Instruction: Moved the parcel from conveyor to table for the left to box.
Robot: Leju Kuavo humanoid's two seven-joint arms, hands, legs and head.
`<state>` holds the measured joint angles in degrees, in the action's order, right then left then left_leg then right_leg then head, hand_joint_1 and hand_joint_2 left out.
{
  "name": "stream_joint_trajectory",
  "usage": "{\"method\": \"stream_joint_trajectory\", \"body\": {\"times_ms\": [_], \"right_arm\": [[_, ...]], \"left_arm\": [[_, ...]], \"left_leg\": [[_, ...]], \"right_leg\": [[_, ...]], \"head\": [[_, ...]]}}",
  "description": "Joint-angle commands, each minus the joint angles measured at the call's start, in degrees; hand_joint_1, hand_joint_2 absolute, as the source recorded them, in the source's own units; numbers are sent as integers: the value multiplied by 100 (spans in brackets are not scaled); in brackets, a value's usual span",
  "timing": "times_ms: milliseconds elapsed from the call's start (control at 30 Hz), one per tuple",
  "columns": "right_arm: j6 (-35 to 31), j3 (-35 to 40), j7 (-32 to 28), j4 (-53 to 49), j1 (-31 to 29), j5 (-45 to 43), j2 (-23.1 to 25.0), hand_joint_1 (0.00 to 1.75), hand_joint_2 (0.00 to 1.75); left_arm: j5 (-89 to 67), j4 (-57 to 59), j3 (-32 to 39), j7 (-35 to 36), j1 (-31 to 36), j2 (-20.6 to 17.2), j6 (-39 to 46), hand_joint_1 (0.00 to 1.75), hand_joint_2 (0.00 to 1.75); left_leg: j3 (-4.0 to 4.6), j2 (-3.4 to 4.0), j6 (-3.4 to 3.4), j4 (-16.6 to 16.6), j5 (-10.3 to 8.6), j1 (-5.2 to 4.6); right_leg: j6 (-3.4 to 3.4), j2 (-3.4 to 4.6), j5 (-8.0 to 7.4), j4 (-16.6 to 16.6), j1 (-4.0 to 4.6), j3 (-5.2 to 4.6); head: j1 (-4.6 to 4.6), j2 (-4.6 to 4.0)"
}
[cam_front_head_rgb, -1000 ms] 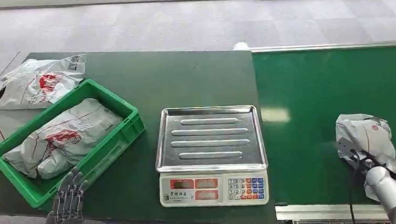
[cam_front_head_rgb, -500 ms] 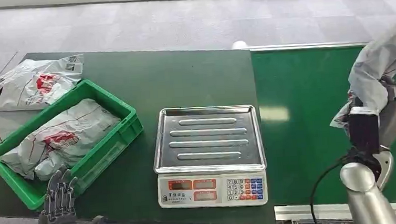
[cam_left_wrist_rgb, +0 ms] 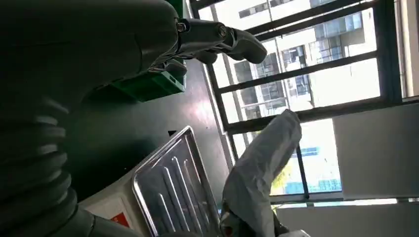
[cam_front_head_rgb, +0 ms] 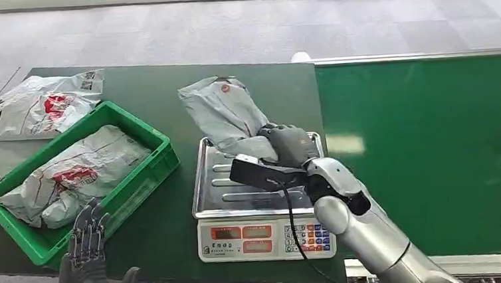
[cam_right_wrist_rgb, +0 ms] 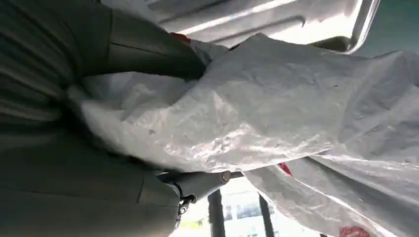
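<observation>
Now your right hand [cam_front_head_rgb: 293, 145] releases the crumpled grey plastic parcel [cam_front_head_rgb: 227, 116], swung off the green conveyor belt [cam_front_head_rgb: 428, 142] | on the steel scale tray [cam_front_head_rgb: 262, 180] at 12 o'clock | left hand [cam_front_head_rgb: 88, 256] spread wide, empty | set-down under way.

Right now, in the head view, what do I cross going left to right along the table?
Loose grey mailer bags → green crate holding a bagged parcel → weighing scale, where the right hand releases the grey parcel → green conveyor belt.
</observation>
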<state>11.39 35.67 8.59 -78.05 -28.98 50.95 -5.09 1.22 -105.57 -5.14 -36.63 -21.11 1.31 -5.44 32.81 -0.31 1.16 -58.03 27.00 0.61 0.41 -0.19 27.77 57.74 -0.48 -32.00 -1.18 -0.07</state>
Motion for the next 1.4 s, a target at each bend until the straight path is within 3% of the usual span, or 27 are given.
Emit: {"method": "stream_joint_trajectory", "body": {"times_ms": [33, 367, 433, 467, 600, 800, 933, 1033, 1100, 1133, 1167, 1200, 1300, 1367, 1400], "right_arm": [[376, 504, 32, 1253, -721, 61, 159, 0, 175], [319, 392, -168, 1093, -746, -32, 92, 0, 175], [204, 417, -585, 936, -761, -186, 43, 0, 175], [82, 330, -1109, 709, -698, -538, 23, 0, 175], [20, -92, -2062, -771, -42, -1846, -227, 0, 175], [1, -299, -2247, -1251, 317, -2299, -276, 0, 175], [146, -1063, -2795, -2459, 1658, -3614, -532, 0, 175], [224, -1766, -3047, -2782, 2616, -4011, -585, 0, 175], [-213, -2392, -3340, -2928, 3157, -3924, -247, 0, 175], [-740, -2890, -3650, -3080, 3485, -4169, 158, 0, 175], [-1570, -3246, -3962, -3249, 3702, -4023, 512, 0, 175], [-2896, -3591, -4376, -3464, 3910, -3738, 933, 0, 175], [-5139, -3605, -4859, -4083, 4230, -4146, 990, 0, 175], [-5139, -3551, -4859, -4170, 4368, -4427, 947, 0, 175], [-5139, -3551, -4859, -4170, 4368, -4427, 947, 0, 175]], "left_arm": [[35, 410, -313, 127, 184, -233, 56, 0, 175], [-31, 353, -340, 148, 157, -148, 108, 0, 175], [-69, 339, -304, 137, 138, -97, 101, 0, 175], [-129, 342, -307, 110, 124, -74, 86, 0, 175], [-370, 353, -446, -74, 148, -137, 122, 0, 175], [-580, 258, -522, -77, 204, -205, 252, 0, 175], [-1505, -144, -588, 386, 611, -338, 616, 0, 175], [-1971, -248, -590, 868, 1106, -466, 741, 0, 175], [-2398, -174, -682, 1298, 1512, -489, 887, 0, 175], [-2562, -57, -830, 1540, 1843, -480, 844, 0, 175], [-2821, 90, -1020, 1870, 2129, -469, 801, 0, 175], [-3138, 348, -1315, 2300, 2513, -417, 674, 0, 175], [-4015, 1289, -2078, 3216, 3442, -129, 589, 0, 175], [-4486, 2250, -2572, 3768, 4135, 168, 467, 0, 175], [-4486, 2250, -2572, 3768, 4135, 168, 467, 0, 175]], "left_leg": [[-7, 10, -4, 9, -5, -5], [-1, 4, -6, 14, -10, -6], [0, 6, -4, 9, -6, -6], [3, 8, -4, 4, -3, -7], [7, -9, -6, 7, -5, -5], [4, -11, -6, 6, -4, -4], [15, -39, -6, 8, -10, 2], [13, -94, -7, 7, -15, 8], [13, -91, -8, 9, -15, 4], [6, -99, -9, 14, -17, 4], [20, -70, -5, 1, -10, 0], [21, -90, -6, 3, -15, 1], [29, -87, -5, -2, -15, -5], [32, -127, -9, 0, -23, -8], [21, -113, -7, -3, -16, -9]], "right_leg": [[0, 9, -6, -6, -4, 3], [-1, 2, -12, -14, -5, -3], [-1, 5, -8, -8, -4, -4], [0, 7, -5, -1, -6, -10], [0, -11, -4, -9, -3, -6], [-1, -13, -4, -11, -3, -6], [-4, -39, -3, -16, 2, -9], [-3, -97, 5, -29, 8, 6], [-3, -94, 4, -28, 5, 6], [-3, -103, 5, -33, 5, 11], [-3, -76, 5, -14, 1, 1], [-5, -99, 6, -17, 2, -2], [-3, -100, 7, -6, -4, -13], [-1, -134, 7, -11, -7, -8], [0, -118, 8, -10, -9, -3]], "head": [[0, 0], [-2, 0], [0, 0], [0, 0], [0, 0], [0, 0], [-2, 0], [-2, 0], [0, 0], [0, 0], [-2, 0], [0, 0], [0, 0], [0, 0], [0, 0]]}}
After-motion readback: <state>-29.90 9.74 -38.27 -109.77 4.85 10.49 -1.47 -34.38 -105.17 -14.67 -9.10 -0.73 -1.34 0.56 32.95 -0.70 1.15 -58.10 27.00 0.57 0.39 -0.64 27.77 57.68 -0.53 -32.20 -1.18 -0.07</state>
